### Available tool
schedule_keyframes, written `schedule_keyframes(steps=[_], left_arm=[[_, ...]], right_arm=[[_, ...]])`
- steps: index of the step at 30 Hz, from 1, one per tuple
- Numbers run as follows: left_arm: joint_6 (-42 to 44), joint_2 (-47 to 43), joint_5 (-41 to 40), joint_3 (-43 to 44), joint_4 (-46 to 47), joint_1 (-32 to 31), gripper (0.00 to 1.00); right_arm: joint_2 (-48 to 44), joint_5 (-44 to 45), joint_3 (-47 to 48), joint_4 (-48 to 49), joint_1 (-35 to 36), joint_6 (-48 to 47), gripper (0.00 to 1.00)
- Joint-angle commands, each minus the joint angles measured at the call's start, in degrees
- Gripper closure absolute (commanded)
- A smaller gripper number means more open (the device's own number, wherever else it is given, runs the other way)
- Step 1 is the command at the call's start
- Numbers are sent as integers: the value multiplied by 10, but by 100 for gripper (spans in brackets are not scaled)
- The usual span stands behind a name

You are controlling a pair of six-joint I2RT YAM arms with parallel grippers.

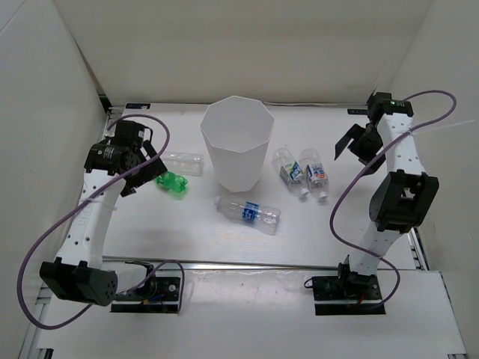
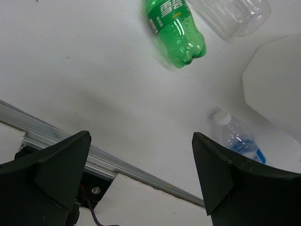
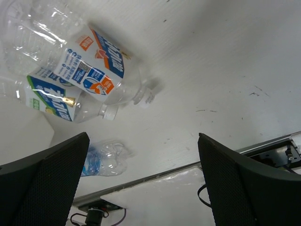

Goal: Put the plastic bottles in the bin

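— Where are the bottles?
— All five lie on the bench (image 1: 224, 247), none in the bin (image 1: 235, 142). The green bottle (image 2: 176, 28) lies ahead of the left fingers (image 2: 61, 165), beyond their gap, and the clear bare bottle (image 2: 230, 16) lies just past it.
— And those fingers?
— Spread wide, with nothing between them. The bin stands off to their right, and a labelled bottle (image 2: 237, 139) lies close by the fingertip on that same side.
— The other arm?
— The right fingers (image 3: 51, 174) are spread wide too and hold nothing. A labelled pair (image 3: 94, 66) lies side by side ahead of them, on the bin's side.
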Motion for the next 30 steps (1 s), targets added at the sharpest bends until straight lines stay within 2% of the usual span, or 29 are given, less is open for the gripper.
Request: schedule_keyframes(steps=[1,3,4,7,11,13,15,18,19,30], left_arm=[[5,-32,2,-33,14,-2,0],[5,-38,7,-38,19,-2,0],[5,-38,7,-45,19,-2,0],[10,-43,13,-57,19,-2,0],[15,-43,1,-57,24,-2,0],[21,-31,1,-57,24,-2,0],[21,-23,-10,-64,24,-2,0],[27,-23,-10,-82,29,-2,0],[27,-23,-10,-87,29,-2,0],[32,22,-9,-81,35,-2,0]], right_arm=[[-12,-38,54,-88,-3,-29,0],[4,-96,54,-88,-3,-38,0],[12,-160,61,-88,-3,-48,0],[30,-189,93,-56,22,-73,0],[63,-167,133,-9,54,-87,0],[116,-159,201,-33,70,-92,0],[144,-138,228,-41,78,-92,0],[162,-106,233,-21,95,-92,0],[171,-60,244,-29,100,-85,0],[225,15,294,-18,95,-96,0]])
